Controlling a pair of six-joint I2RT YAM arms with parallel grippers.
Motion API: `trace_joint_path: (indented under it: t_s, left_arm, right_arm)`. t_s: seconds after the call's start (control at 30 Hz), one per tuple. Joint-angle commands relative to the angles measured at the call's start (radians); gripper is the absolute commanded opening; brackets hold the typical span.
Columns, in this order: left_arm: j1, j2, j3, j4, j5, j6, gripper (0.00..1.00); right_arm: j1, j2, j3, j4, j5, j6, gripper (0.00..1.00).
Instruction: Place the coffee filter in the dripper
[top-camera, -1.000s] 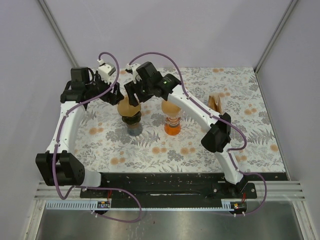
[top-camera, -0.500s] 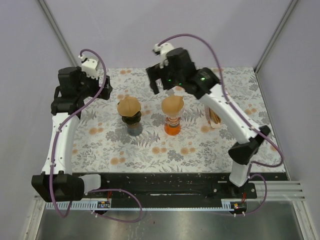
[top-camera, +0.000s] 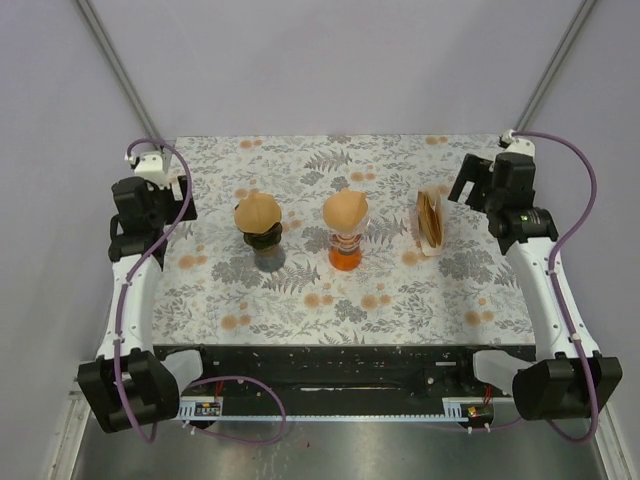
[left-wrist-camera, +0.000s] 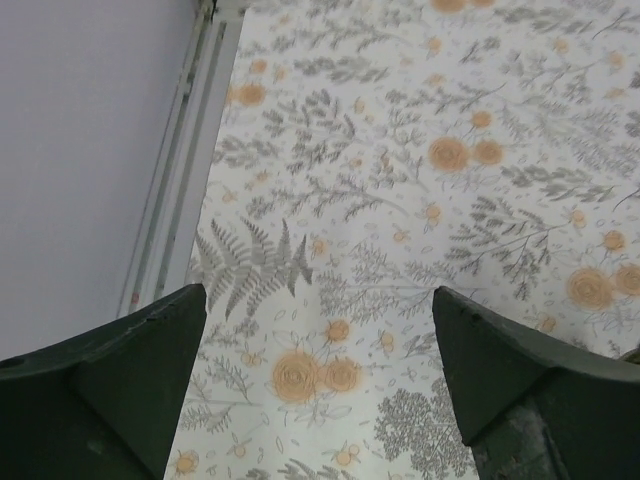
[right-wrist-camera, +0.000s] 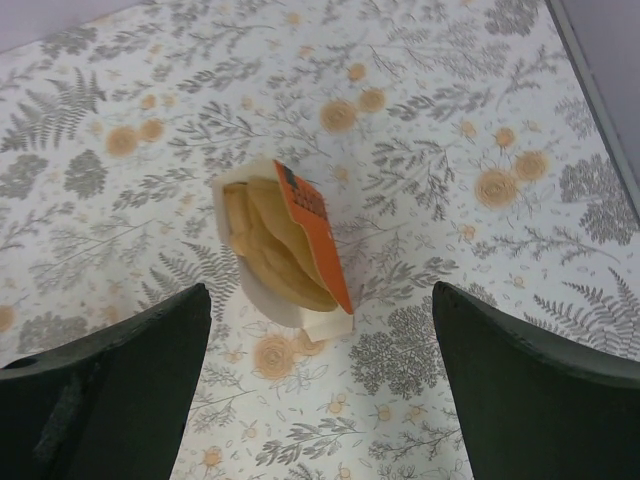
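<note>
On the flower-patterned table (top-camera: 300, 300), a tan paper coffee filter (top-camera: 258, 212) sits atop the dark dripper (top-camera: 267, 252), and a second tan filter (top-camera: 345, 208) tops the ribbed orange dripper (top-camera: 344, 255) beside it. The placing looks done, with nothing evidently left but a check on seating, which the overhead view cannot settle. Both filters show as rounded, creased caps, slightly wider than their bases. Well to the right stands an open white-and-orange pack of spare filters (right-wrist-camera: 285, 245). At opposite table edges, the left end effector (left-wrist-camera: 318, 300) and the right end effector (right-wrist-camera: 320, 295) hang wide, holding nothing.
</note>
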Motion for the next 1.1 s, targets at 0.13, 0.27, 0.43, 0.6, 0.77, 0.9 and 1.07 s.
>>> trace_joint_path:
  t_s: [0.13,0.27,0.43,0.6,0.77,0.9,1.07]
  left_arm:
    - [0.080,-0.054,-0.270,0.363,0.049,-0.119,0.99]
    - [0.079,-0.045,-0.373,0.464,0.036,-0.149,0.99]
    - [0.080,-0.014,-0.432,0.510,0.081,-0.170,0.99]
    - [0.080,-0.010,-0.459,0.549,0.113,-0.184,0.99]
    - [0.080,-0.005,-0.491,0.590,0.128,-0.190,0.99]
    - [0.079,0.004,-0.494,0.595,0.118,-0.192,0.99]
    - [0.080,0.009,-0.498,0.593,0.144,-0.178,0.99]
  right_arm:
    - [-0.128,-0.078,-0.300,0.329,0.073,0.055,1.00]
    - [-0.133,-0.123,-0.423,0.459,0.102,0.029,0.99]
    - [-0.133,-0.164,-0.541,0.596,0.102,0.009,0.99]
    - [-0.133,-0.169,-0.609,0.673,0.090,0.011,1.00]
    - [-0.133,-0.150,-0.658,0.719,0.091,0.009,0.99]
    - [-0.133,-0.153,-0.701,0.776,0.090,0.003,1.00]
    - [-0.133,-0.166,-0.727,0.817,0.088,0.001,0.99]
